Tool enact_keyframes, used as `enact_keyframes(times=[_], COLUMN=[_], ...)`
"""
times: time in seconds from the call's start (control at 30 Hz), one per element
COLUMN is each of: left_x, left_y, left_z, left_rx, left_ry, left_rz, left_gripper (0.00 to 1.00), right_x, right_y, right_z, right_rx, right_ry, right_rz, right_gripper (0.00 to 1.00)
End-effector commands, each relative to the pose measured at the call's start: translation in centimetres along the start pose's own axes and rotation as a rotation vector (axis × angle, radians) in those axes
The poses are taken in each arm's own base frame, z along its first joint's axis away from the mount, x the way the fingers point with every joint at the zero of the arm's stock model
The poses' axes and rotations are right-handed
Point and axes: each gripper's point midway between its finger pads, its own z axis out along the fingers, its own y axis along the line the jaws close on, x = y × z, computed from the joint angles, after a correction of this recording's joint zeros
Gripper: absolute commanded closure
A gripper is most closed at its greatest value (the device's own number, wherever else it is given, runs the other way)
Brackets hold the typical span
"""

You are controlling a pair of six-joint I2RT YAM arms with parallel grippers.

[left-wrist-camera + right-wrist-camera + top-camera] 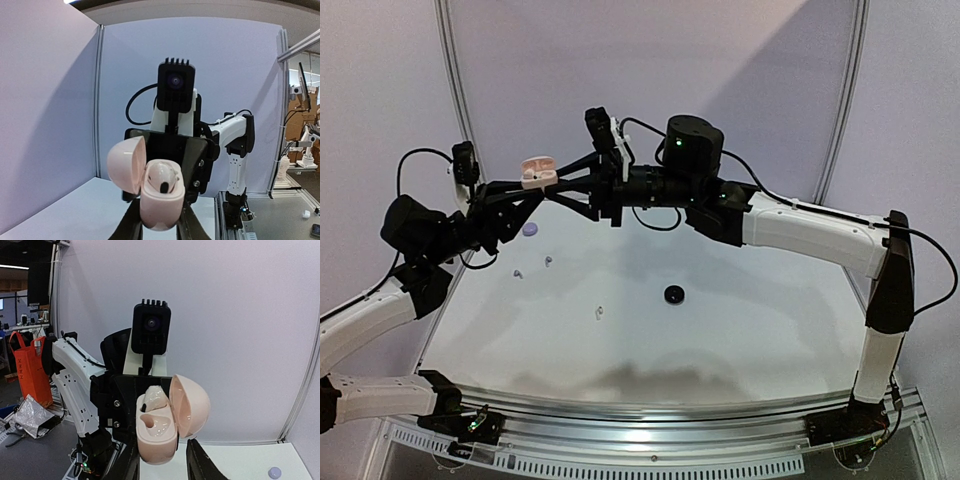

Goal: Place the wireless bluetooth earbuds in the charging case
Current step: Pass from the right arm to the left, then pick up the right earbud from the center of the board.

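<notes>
A pale pink charging case (536, 172) hangs in the air above the back left of the table, lid open. My left gripper (530, 188) is shut on its lower body; in the left wrist view the case (161, 200) sits tight between my fingers (131, 227). One whitish earbud (156, 399) sits in one socket; the other socket (150, 422) is empty. My right gripper (553, 184) faces the left one, jaws around the case (157, 437) with a gap on the lid side. Three tiny pale earbuds lie on the table (517, 272) (548, 261) (599, 313).
A round black puck (673, 294) lies at mid-table. A lavender puck (529, 229) lies at the back left below the grippers; it also shows in the right wrist view (273, 472). White walls close off the back and left.
</notes>
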Motion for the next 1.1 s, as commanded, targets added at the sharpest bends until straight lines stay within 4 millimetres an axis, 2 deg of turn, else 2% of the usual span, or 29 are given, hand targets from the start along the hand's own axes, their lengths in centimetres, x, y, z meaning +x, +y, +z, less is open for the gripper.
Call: enact_keyframes(times=[0.0,0.1,0.2,0.27,0.33,0.43,0.57,0.7,0.73,0.8,0.83,0.87,0.97,1.07], left_x=[-1.0,-1.2,-1.2,-1.0,-0.8,-0.2,0.8,1.3,1.3,1.5,1.6,1.6,1.8,2.0], left_y=[0.3,0.8,1.5,2.1,3.0,4.0,4.7,4.8,4.7,4.5,4.4,4.3,4.2,4.1], left_z=[-0.2,-0.6,-1.0,-1.4,-2.0,-3.0,-4.1,-4.8,-4.9,-5.0,-5.0,-5.0,-5.0,-5.1], left_rx=[-0.044,-0.089,-0.138,-0.183,-0.249,-0.334,-0.398,-0.431,-0.428,-0.421,-0.417,-0.413,-0.403,-0.398], left_ry=[-0.031,-0.045,-0.05,-0.048,-0.044,-0.03,-0.005,0.003,0.004,0.006,0.007,0.007,0.007,0.01], left_rz=[0.028,0.059,0.103,0.157,0.208,0.27,0.308,0.309,0.307,0.305,0.302,0.297,0.284,0.276], left_gripper=[1.0,1.0,1.0,1.0,1.0,1.0,1.0,1.0,1.0,1.0,1.0,1.0,1.0,1.0], right_x=[0.8,0.8,1.1,1.8,3.7,6.9,13.3,20.4,21.6,25.8,26.8,28.8,32.3,33.9], right_y=[-2.4,-3.2,-5.0,-7.4,-9.9,-12.8,-14.5,-14.4,-14.2,-13.8,-13.6,-13.4,-12.4,-11.5], right_z=[-0.5,-1.0,-1.8,-2.9,-4.2,-6.5,-8.4,-9.3,-9.3,-9.3,-9.1,-8.9,-7.7,-6.2], right_rx=[0.138,0.188,0.275,0.411,0.556,0.785,0.968,1.054,1.058,1.067,1.062,1.058,1.023,0.964], right_ry=[0.019,0.015,0.014,0.025,0.059,0.152,0.353,0.562,0.601,0.7,0.719,0.757,0.821,0.84], right_rz=[0.034,0.057,0.113,0.183,0.265,0.372,0.504,0.657,0.683,0.742,0.761,0.773,0.748,0.731], right_gripper=[0.62,0.59,0.55,0.54,0.55,0.56,0.57,0.57,0.56,0.53,0.51,0.49,0.47,0.45])
